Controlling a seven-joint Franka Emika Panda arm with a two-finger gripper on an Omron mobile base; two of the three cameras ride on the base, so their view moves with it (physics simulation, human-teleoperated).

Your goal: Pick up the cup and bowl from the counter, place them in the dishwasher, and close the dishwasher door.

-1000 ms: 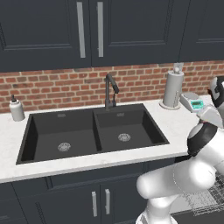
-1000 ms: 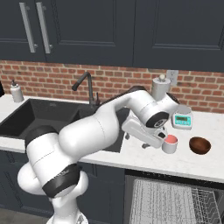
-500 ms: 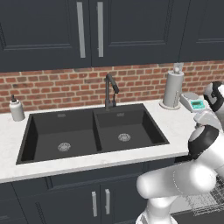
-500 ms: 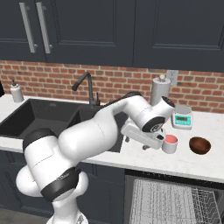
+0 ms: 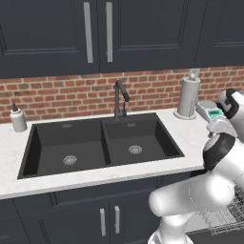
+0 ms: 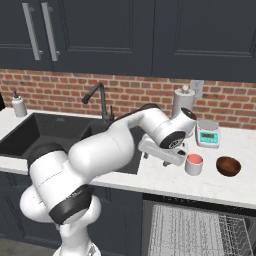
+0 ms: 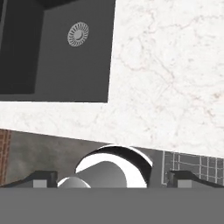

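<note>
Left base view: relative to the black double sink [image 5: 102,143], the arm's upper links now sit slightly further left than a moment ago, beside one paper towel roll [image 5: 188,96] and one kitchen scale [image 5: 210,112].

Right base view: the hand has edged slightly toward the sink, away from one cup [image 6: 194,164] but still near it; one bowl [image 6: 228,166] sits just beyond on the desk [image 6: 165,182]. The approach does not look nearly done. One dishwasher [image 6: 200,232] stands open below.

Hand view: the pincer [image 7: 111,178] has its tips spread wide apart, empty.
</note>
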